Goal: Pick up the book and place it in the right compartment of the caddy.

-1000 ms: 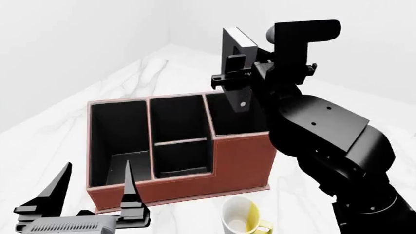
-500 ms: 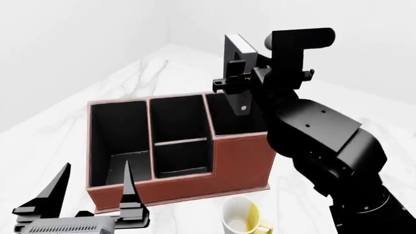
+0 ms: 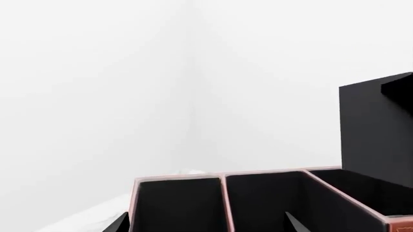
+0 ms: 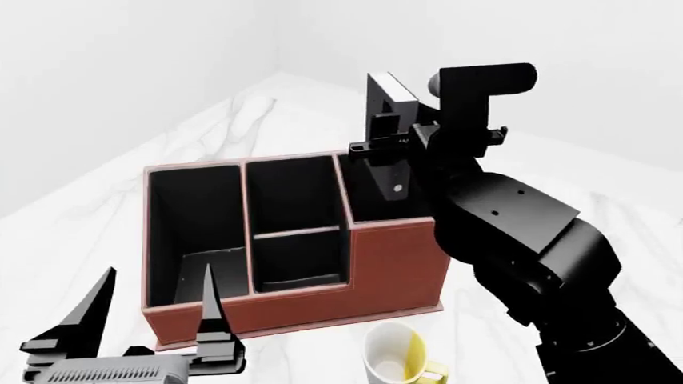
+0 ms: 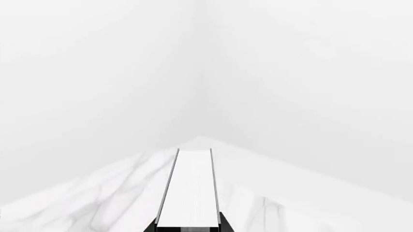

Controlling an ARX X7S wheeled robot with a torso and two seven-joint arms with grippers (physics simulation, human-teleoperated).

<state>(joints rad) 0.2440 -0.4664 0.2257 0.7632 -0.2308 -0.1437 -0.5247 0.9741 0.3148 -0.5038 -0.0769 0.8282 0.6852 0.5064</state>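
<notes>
Left wrist view first: the caddy (image 3: pixel 271 193) fills the lower part, its black-lined sections open toward the camera, and the book (image 3: pixel 377 125) hangs as a flat black slab above the far end section, clear of the rim as far as this angle shows. No fingers of the left gripper are clearly readable here, only two dark tips at the picture's lower edge. Over to the head view: the right gripper (image 4: pixel 386 148) is clamped on the book (image 4: pixel 386 96), which stands upright with its long axis close to vertical, white page edges facing up and to the right, poised over the right compartment (image 4: pixel 389 200), the squarish end section behind the tall reddish-brown front wall. That's the relation that matters: the book sits above the opening, toward its back, so the coming move looks like a straight descent, with maybe a small pull toward the front. The left gripper (image 4: pixel 149 324) is spread wide and holding nothing, low in front of the caddy's long narrow end, well away from the action; a white-and-yellow mug (image 4: pixel 397 356) stands just in front of the caddy. Right wrist view: only the book's page edge (image 5: pixel 188 191) runs away from the camera between black covers, pinched at its near end, marble table (image 5: pixel 84 203) beyond.
</notes>
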